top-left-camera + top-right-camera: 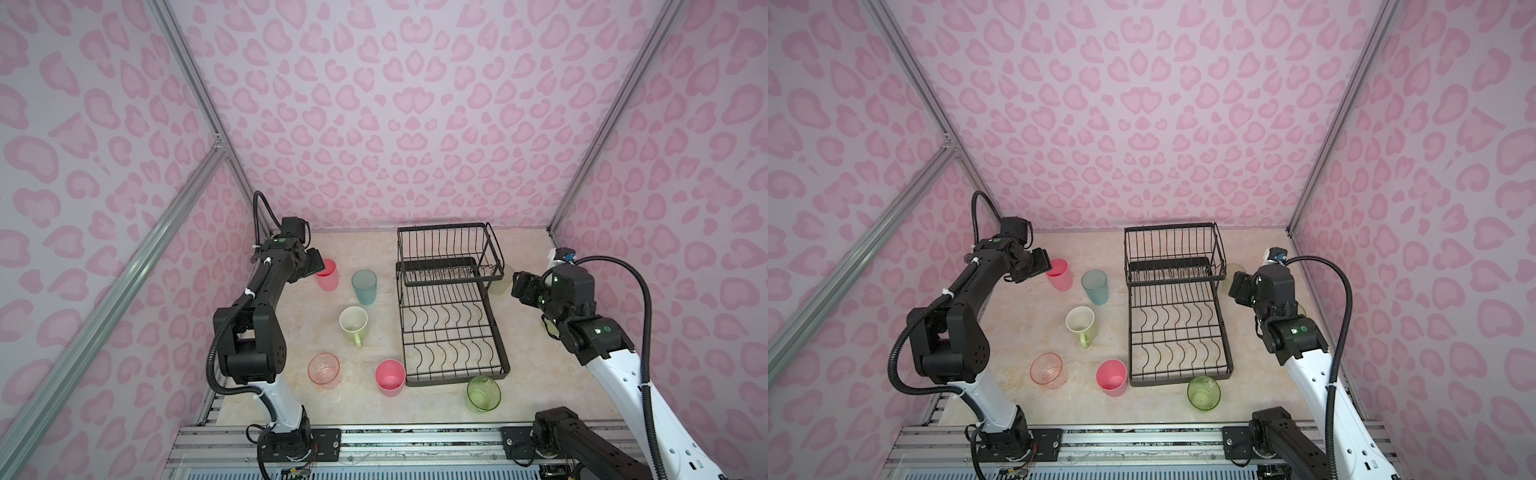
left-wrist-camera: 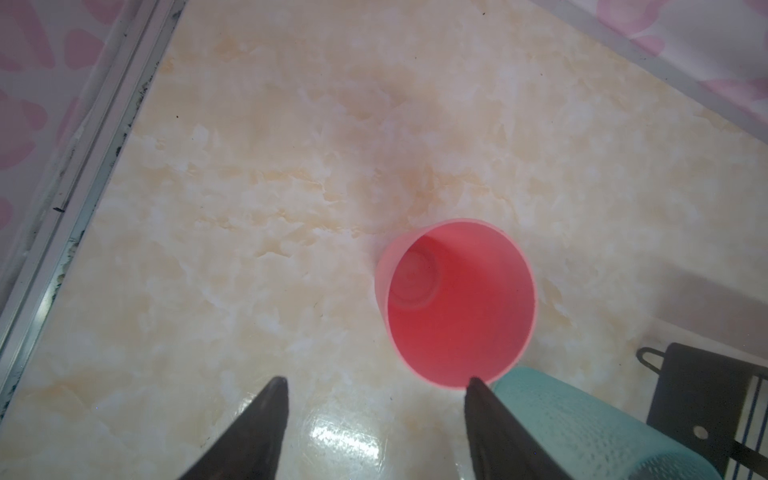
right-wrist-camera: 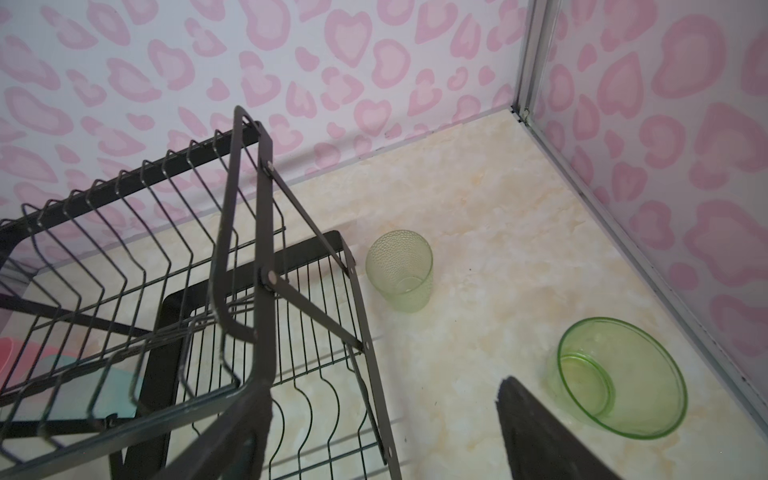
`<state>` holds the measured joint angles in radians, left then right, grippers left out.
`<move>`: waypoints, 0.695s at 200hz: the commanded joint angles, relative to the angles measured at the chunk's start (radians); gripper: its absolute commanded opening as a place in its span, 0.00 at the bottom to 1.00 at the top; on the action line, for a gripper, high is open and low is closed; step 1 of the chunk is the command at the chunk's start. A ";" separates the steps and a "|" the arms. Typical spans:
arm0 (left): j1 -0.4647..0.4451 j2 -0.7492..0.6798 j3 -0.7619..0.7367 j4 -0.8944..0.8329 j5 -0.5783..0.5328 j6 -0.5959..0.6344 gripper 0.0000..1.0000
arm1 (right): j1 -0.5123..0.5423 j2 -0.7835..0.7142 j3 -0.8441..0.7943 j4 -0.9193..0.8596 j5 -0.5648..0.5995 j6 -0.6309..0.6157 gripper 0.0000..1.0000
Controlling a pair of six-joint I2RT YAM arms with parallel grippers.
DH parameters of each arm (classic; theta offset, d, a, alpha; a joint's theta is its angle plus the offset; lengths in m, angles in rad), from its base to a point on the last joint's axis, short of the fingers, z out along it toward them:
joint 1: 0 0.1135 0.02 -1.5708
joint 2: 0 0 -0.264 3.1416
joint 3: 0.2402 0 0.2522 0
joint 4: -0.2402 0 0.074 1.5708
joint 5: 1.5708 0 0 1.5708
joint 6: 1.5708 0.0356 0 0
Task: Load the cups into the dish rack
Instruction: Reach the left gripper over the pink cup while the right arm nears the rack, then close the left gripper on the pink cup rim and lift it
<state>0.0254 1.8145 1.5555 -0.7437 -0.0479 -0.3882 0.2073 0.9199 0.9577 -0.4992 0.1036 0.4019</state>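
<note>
Marble tabletop (image 2: pixel 249 208); pink tumbler (image 2: pixel 457 303) stands just beyond the spread left hand (image 2: pixel 378 380).

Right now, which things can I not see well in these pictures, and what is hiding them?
Top views: wide green glass, nearly all behind the right arm.
Top views: textured pale glass, partly behind the dish rack.
Left wrist view: teal tumbler, cut by the edge and a finger.
Same view: that finger touching the pink tumbler? Unclear.

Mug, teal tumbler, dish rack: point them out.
mug (image 1: pixel 353 322), in a top view, inner floor
teal tumbler (image 1: pixel 365 293), in a top view, side wall
dish rack (image 1: pixel 457 379), in a top view, near rim
</note>
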 commanded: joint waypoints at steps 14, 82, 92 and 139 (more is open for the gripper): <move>0.006 0.059 0.019 -0.006 0.037 0.008 0.60 | 0.071 0.012 0.032 -0.051 -0.012 -0.011 0.84; 0.016 0.164 0.047 0.050 0.049 -0.014 0.50 | 0.231 0.075 0.087 -0.057 0.028 0.001 0.83; 0.016 0.173 0.048 0.057 0.048 -0.016 0.47 | 0.252 0.086 0.095 -0.059 0.036 0.003 0.82; 0.026 0.187 0.048 0.100 0.060 -0.026 0.32 | 0.315 0.120 0.132 -0.061 0.070 0.011 0.81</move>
<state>0.0467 1.9938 1.5913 -0.6838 -0.0025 -0.4099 0.5045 1.0241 1.0729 -0.5514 0.1413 0.4072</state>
